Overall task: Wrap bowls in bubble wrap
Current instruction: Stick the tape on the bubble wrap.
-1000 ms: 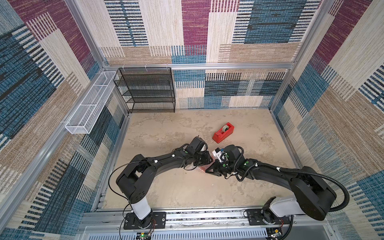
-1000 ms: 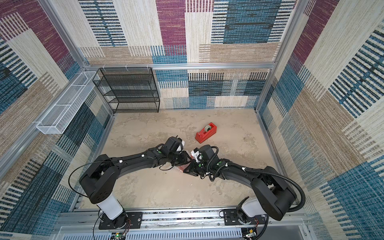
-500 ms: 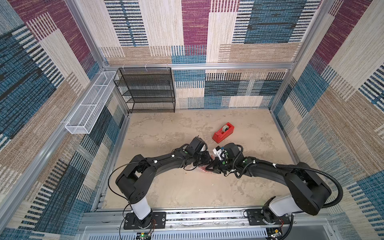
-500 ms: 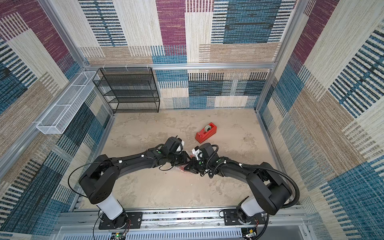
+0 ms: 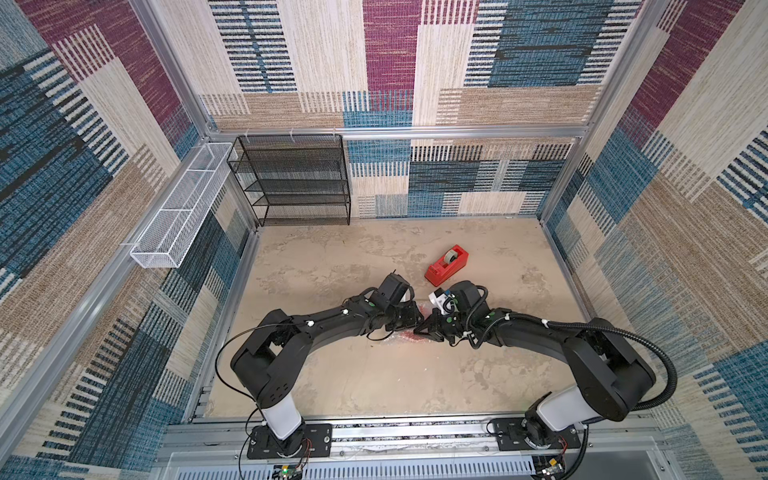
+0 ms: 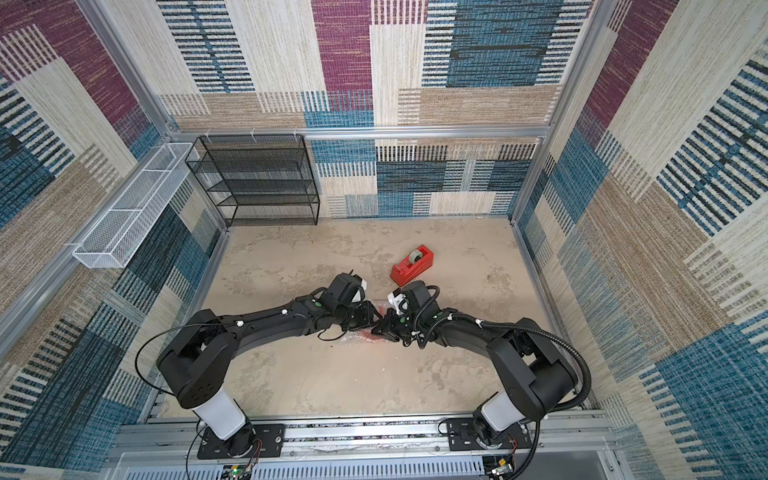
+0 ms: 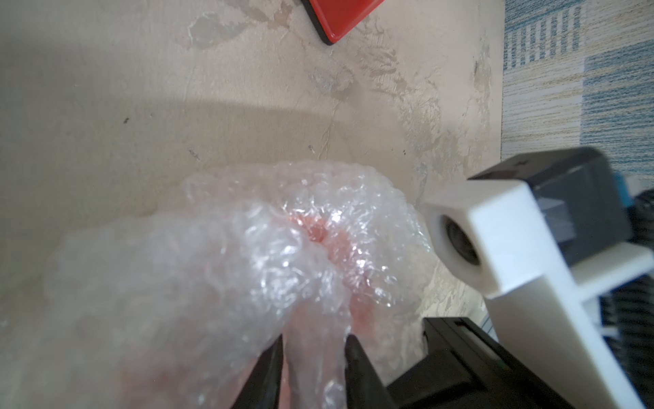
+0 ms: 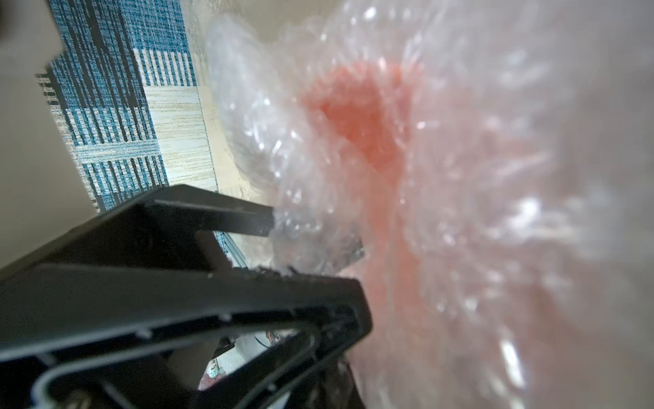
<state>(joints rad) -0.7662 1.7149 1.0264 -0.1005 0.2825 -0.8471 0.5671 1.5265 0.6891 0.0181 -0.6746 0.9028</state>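
Bowl (image 8: 357, 117) inside bubble wrap (image 7: 212, 269) on table (image 5: 374, 382) between left end effector (image 7: 313, 341) and right end effector (image 5: 419, 330); tape dispenser (image 5: 446, 264) behind; shelf rack (image 5: 297, 183) rear-left.

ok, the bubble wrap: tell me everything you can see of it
The bubble wrap is a clear, crinkly, shiny film of small bubbles, bunched into a rounded bundle around the orange bowl, which shows through only as a blur. It lies on the beige table between the two arms. The left gripper pinches a gathered fold of it.
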